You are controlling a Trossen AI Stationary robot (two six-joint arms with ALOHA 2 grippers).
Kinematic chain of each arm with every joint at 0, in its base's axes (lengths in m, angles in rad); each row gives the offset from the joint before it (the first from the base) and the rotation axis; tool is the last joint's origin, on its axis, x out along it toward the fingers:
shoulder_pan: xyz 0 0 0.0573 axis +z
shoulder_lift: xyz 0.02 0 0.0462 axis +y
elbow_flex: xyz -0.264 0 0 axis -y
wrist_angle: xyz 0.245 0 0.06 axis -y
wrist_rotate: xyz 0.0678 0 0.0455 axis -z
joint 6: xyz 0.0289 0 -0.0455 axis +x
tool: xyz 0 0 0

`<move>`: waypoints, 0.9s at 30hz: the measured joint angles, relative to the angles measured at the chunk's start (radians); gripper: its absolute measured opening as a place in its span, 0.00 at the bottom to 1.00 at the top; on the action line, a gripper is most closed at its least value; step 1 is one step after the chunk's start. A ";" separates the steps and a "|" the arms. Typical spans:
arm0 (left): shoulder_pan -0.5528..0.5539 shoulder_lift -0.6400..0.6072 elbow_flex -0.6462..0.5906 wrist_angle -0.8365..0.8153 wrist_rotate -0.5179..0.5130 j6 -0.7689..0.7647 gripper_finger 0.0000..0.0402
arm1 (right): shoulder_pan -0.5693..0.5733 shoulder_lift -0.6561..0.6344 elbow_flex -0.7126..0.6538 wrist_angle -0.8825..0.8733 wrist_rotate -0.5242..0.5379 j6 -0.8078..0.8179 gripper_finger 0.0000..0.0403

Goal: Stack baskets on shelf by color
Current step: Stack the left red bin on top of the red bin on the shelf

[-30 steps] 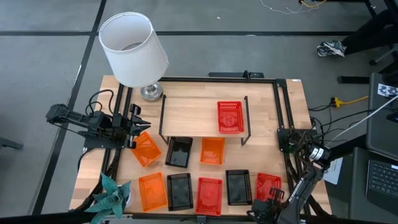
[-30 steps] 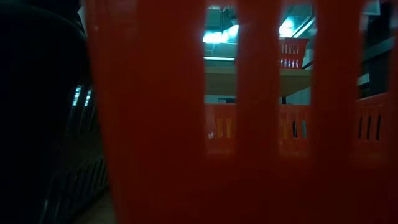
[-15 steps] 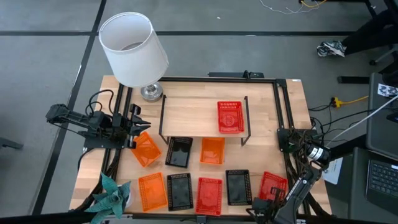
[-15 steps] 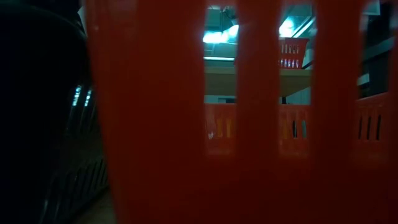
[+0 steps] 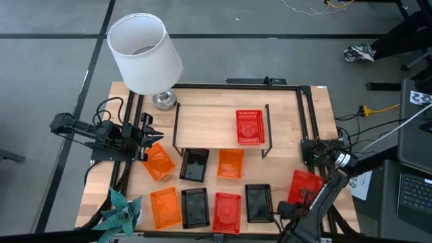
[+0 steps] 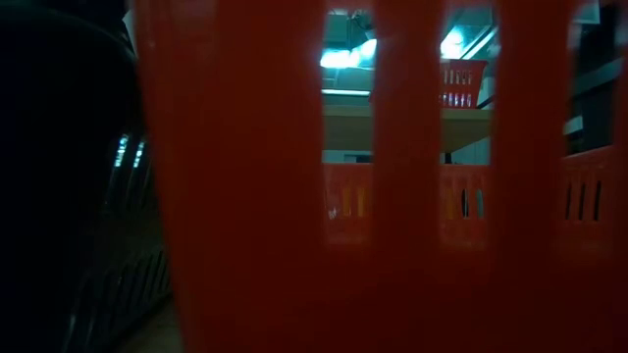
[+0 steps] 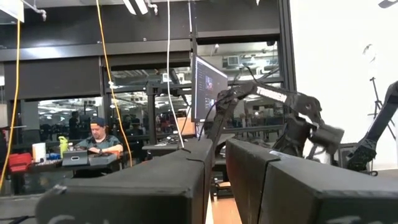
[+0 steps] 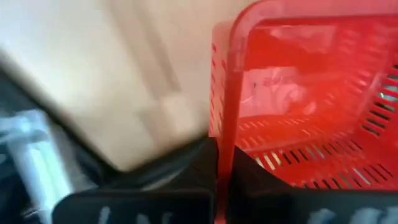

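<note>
Lifted off the table, a red basket hangs clamped in the right hand.

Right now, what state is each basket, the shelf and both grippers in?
Red basket at right: lifted and tilted, rim clamped in right gripper.
Red basket on shelf: resting flat, alone.
Shelf: upright, holding that one basket only.
Other seven baskets: lying loose on the table, unstacked.
Left gripper: parked at the table's left edge, empty, beside an orange basket.
</note>
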 joint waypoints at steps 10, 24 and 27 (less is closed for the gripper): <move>0.000 0.000 0.000 -0.003 -0.003 0.008 0.10 | -0.063 -0.150 0.003 -0.018 0.436 0.016 0.00; 0.000 0.000 0.000 -0.003 -0.003 0.024 0.10 | -0.208 -0.428 0.003 -0.017 0.689 -0.082 0.00; 0.000 0.000 0.000 -0.004 -0.003 0.024 0.10 | -0.231 -0.490 0.017 -0.018 0.806 -0.181 0.00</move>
